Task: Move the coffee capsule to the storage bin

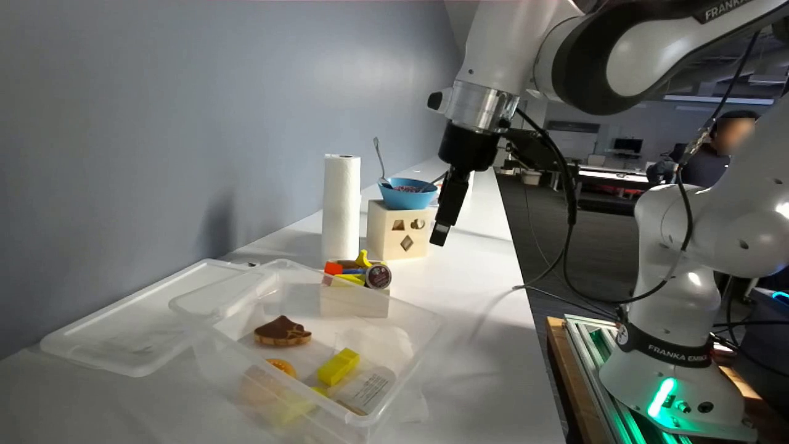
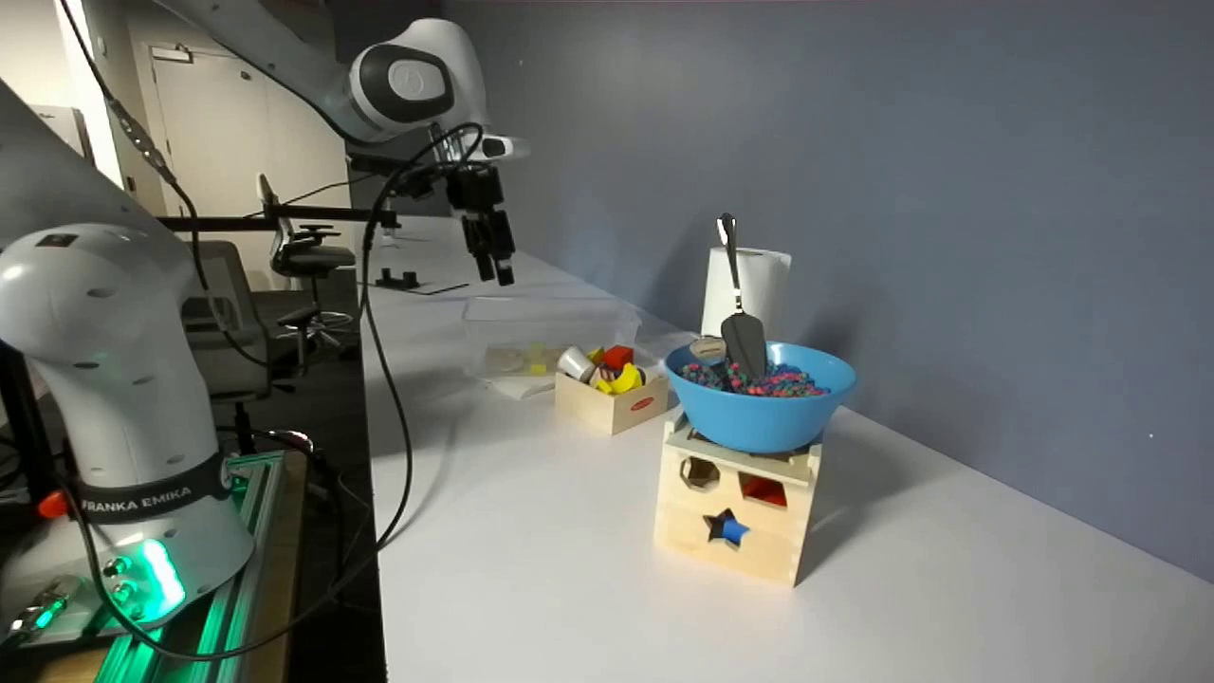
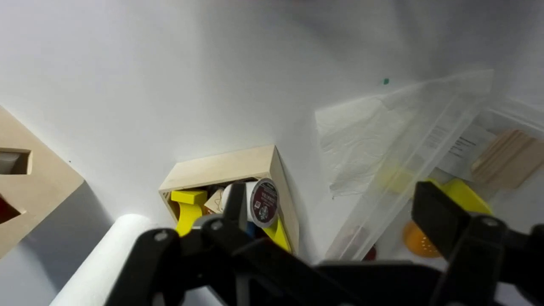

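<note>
The coffee capsule is a white cup with a dark maroon printed lid; it lies on its side among toys in a small wooden box. It shows in both exterior views (image 1: pixel 378 276) (image 2: pixel 576 364) and the wrist view (image 3: pixel 264 202). The storage bin is a large clear plastic container (image 1: pixel 370 421) beside that box; it also shows in an exterior view (image 2: pixel 550 327) and in the wrist view (image 3: pixel 382 204). My gripper (image 3: pixel 329 191) is open and empty, raised above the table in both exterior views (image 1: pixel 439 234) (image 2: pixel 495 275). Its left finger partly covers the capsule in the wrist view.
The small wooden box (image 2: pixel 612 408) holds several blocks. A wooden shape sorter (image 2: pixel 735 517) carries a blue bowl (image 2: pixel 759 417) with utensils. A paper towel roll (image 1: pixel 341 206) stands near the wall. The bin holds a yellow block (image 1: pixel 338 367) and a brown piece (image 1: pixel 282 332). A clear lid (image 1: pixel 135 320) lies beside it.
</note>
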`<move>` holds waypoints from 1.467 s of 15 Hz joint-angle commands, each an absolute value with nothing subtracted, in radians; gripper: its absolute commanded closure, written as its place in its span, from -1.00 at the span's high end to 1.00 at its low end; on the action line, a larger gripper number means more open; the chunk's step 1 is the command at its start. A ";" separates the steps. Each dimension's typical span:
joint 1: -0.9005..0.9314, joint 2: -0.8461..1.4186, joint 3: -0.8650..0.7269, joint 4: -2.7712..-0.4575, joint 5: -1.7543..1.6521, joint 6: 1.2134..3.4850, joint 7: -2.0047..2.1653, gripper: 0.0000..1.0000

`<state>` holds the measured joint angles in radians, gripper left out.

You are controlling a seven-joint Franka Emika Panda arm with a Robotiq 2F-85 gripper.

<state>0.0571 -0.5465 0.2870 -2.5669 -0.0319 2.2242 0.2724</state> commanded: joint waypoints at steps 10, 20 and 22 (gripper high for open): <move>0.038 -0.209 0.177 -2.455 -0.144 2.529 0.134 0.82; 0.040 -0.093 0.113 -2.394 -0.201 2.588 0.054 -0.26; 0.039 -0.096 0.107 -2.392 -0.221 2.571 0.037 -0.14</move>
<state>0.0388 -0.1066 0.1203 -2.4112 -0.1740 2.5868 0.0629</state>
